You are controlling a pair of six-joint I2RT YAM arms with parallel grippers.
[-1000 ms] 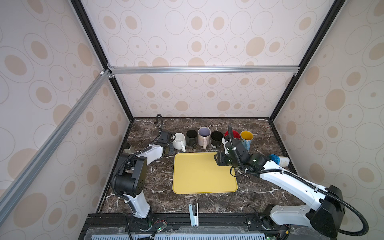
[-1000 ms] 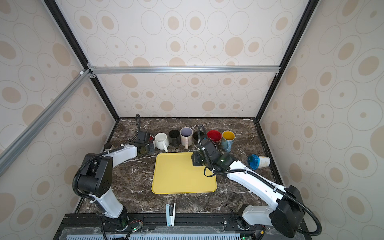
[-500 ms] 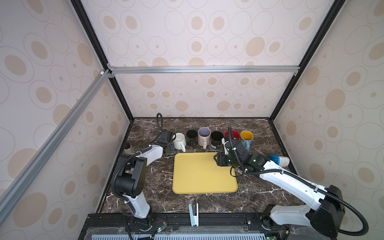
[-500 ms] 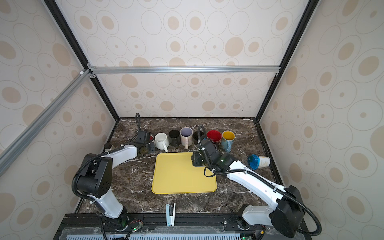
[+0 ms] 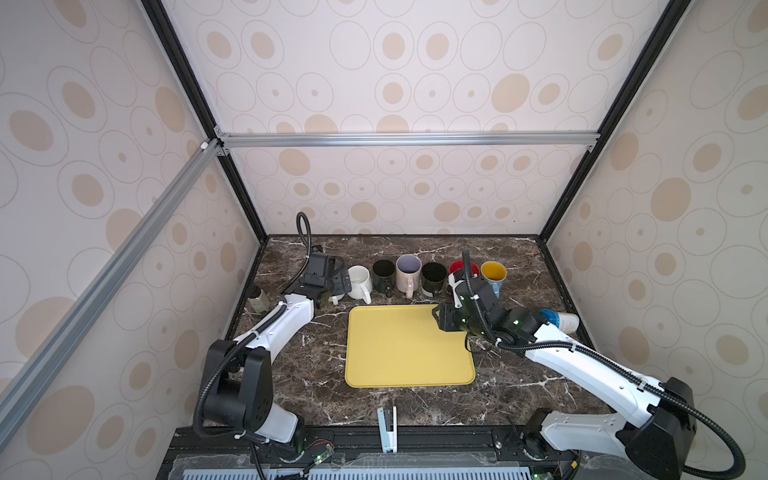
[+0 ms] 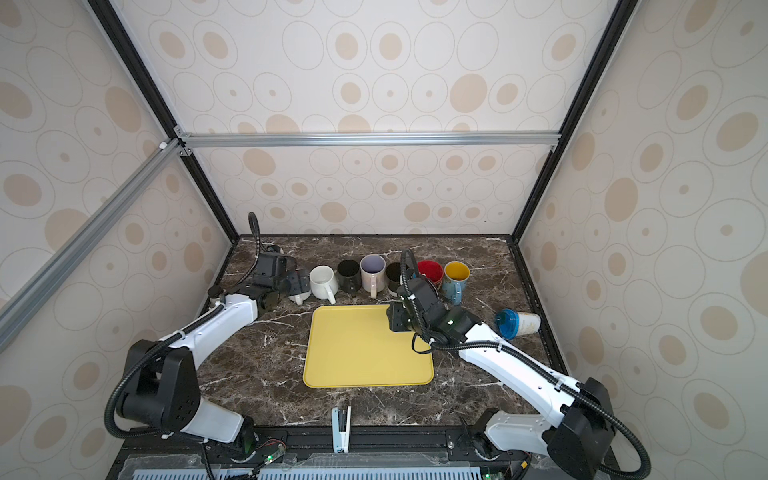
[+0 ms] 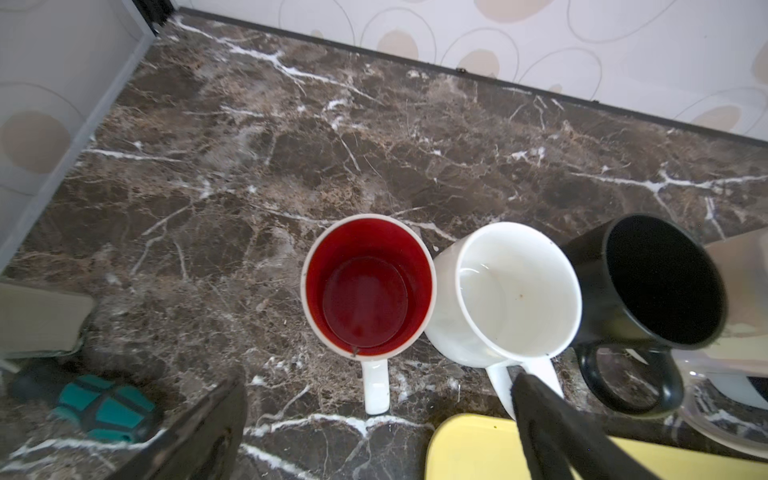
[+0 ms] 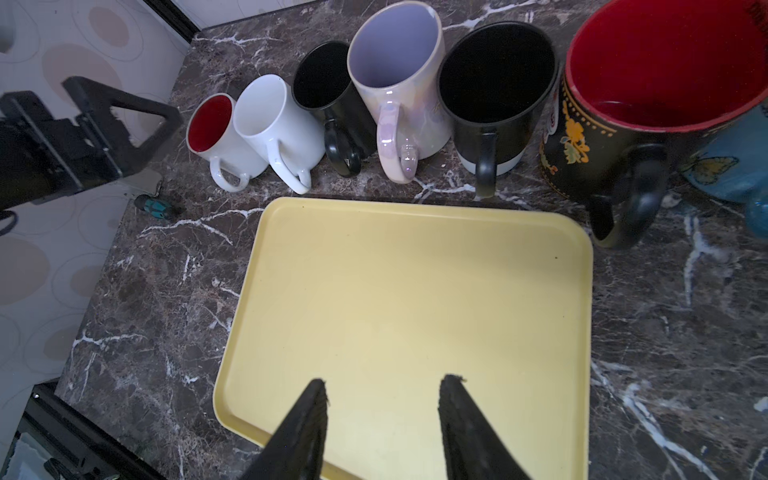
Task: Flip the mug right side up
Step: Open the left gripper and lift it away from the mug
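Marble worktop (image 5: 316,365), mugs (image 5: 409,272) ranged along the back. The left hand (image 7: 376,388) has just spread wide, freeing the red-lined mug (image 7: 368,286), now upright beside the white mug (image 7: 515,291): the turn looks done. Right hand (image 8: 382,386) hangs part-open and empty over the tray (image 8: 415,270).

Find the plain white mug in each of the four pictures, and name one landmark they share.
Top view: white mug, behind the yellow tray's back left corner.
Top view: white mug, same spot, left of a black mug.
Left wrist: white mug between the red-lined mug and the black mug.
Right wrist: white mug between those same two.
Shared landmark: the yellow tray.
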